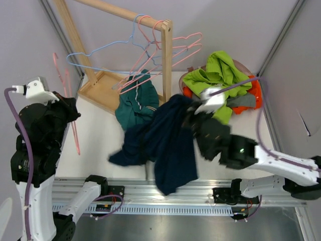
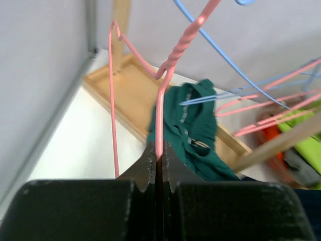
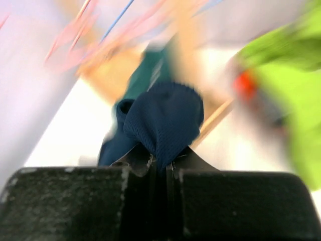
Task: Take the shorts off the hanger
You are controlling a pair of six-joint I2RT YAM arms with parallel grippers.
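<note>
Top external view: my right claw (image 3: pixel 160 161) is clamped on navy shorts (image 3: pixel 165 118), which trail toward the table's (image 1: pixel 95 135) near edge; left claw (image 2: pixel 158 158) clamps pink hanger (image 2: pixel 159 110), well apart.

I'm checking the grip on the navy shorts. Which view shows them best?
Top external: it shows the navy shorts whole, hanging from the right tool. Right wrist shows only the pinched fold; left wrist shows almost nothing of them.

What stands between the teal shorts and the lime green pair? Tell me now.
The wooden rack's upright post stands between them, as the top view shows.
</note>
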